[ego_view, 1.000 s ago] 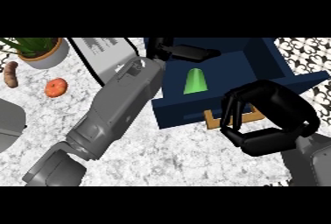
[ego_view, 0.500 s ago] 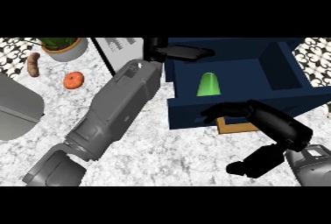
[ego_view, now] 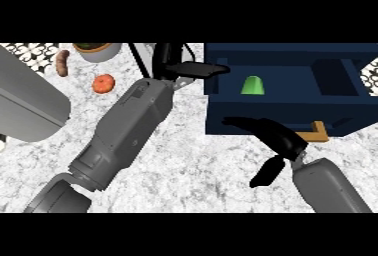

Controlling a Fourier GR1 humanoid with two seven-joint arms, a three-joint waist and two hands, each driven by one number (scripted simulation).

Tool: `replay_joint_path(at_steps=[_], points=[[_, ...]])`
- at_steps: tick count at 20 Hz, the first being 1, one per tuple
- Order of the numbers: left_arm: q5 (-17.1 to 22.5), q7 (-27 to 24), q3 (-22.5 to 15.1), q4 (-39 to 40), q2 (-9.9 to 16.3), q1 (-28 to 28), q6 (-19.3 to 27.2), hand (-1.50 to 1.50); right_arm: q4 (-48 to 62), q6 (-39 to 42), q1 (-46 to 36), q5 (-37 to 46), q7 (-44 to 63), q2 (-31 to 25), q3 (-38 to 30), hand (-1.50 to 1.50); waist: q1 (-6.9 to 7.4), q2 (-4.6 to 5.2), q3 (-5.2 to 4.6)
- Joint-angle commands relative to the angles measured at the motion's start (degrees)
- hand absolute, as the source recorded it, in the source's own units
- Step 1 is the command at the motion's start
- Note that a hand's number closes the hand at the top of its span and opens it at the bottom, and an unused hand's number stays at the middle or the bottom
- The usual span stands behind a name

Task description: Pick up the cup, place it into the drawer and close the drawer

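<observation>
The green cup (ego_view: 253, 85) lies tipped over inside the open dark blue drawer (ego_view: 280, 117), near its left wall. My left hand (ego_view: 186, 68) hovers at the drawer's upper left corner, open, fingers stretched flat toward the rim and apart from the cup. Its grey forearm (ego_view: 125, 135) runs diagonally down to the lower left. My right hand (ego_view: 275, 136) lies against the drawer's front panel, fingers straight and pointing left, thumb hanging below. A tan handle (ego_view: 319, 132) sticks out of the front panel just right of that hand.
A potted plant (ego_view: 96, 50), a brown sausage-shaped item (ego_view: 62, 63) and an orange-red round fruit (ego_view: 103, 83) sit at the upper left of the marble counter (ego_view: 192, 170). A large grey appliance (ego_view: 26, 102) fills the left edge.
My right hand has uncurled and moved up against the drawer's front panel. The drawer and cup now sit further right in view. The left hand stays by the drawer's left corner.
</observation>
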Motion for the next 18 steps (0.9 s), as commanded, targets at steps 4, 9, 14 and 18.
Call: replay_joint_path(at_steps=[4, 9, 14, 18], points=[[0.6, 0.0, 0.3, -5.0, 2.2, 6.3, -4.4, -1.50, 27.2, -6.4, -10.3, 6.8, -11.3, 0.8, -2.2, 1.50, 3.35, 0.20, 0.08], [1.0, 2.5, -0.1, -9.1, 5.5, 10.1, -6.4, -1.50, 37.5, -10.8, -18.9, 4.5, -16.2, 3.0, -8.4, 1.50, 6.04, 0.36, 0.18], [1.7, 5.1, 0.2, -12.7, 8.3, 10.9, -8.2, -1.50, 46.4, -14.1, -25.7, 3.4, -20.6, 0.0, -13.8, 1.50, 7.35, 0.93, 0.27], [1.0, 3.2, -0.5, -14.1, 8.5, 13.9, -9.2, -1.50, 50.5, -16.3, -30.9, 1.9, -21.0, -2.5, -17.9, 1.50, 8.38, 1.59, 0.28]])
